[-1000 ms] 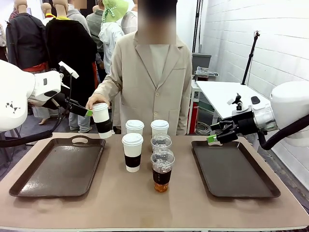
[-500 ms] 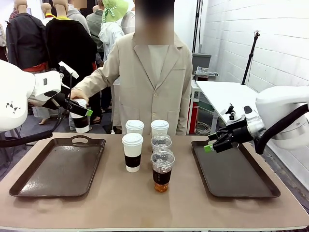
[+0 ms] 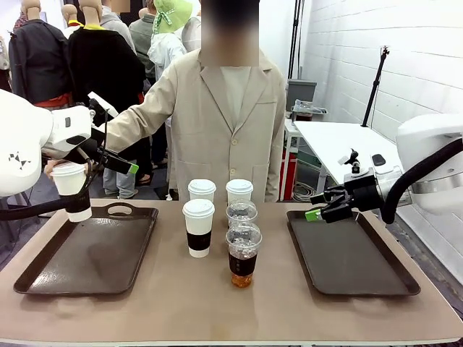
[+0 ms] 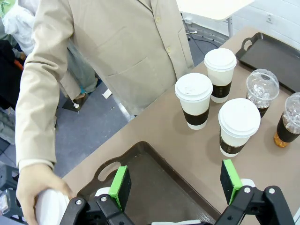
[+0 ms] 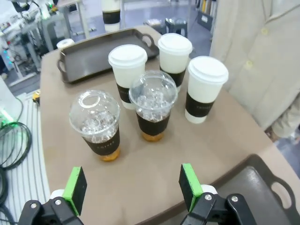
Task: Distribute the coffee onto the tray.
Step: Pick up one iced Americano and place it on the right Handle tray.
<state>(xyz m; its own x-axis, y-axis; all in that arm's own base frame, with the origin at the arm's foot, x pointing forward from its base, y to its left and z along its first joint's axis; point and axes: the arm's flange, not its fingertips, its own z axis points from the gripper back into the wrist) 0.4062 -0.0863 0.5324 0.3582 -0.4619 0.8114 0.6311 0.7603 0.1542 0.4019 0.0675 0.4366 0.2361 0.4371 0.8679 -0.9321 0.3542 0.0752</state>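
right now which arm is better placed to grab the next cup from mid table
Likely right: the right gripper is open, nearest the clear cups and facing them. The left gripper is open over the left tray, beside the person's hand holding a white cup.

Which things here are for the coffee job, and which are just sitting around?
For the job:
three white lidded cups
two clear dome-lidded cups
cup the person holds
left tray
right tray

Just sitting around:
white side table
black stand
grey box
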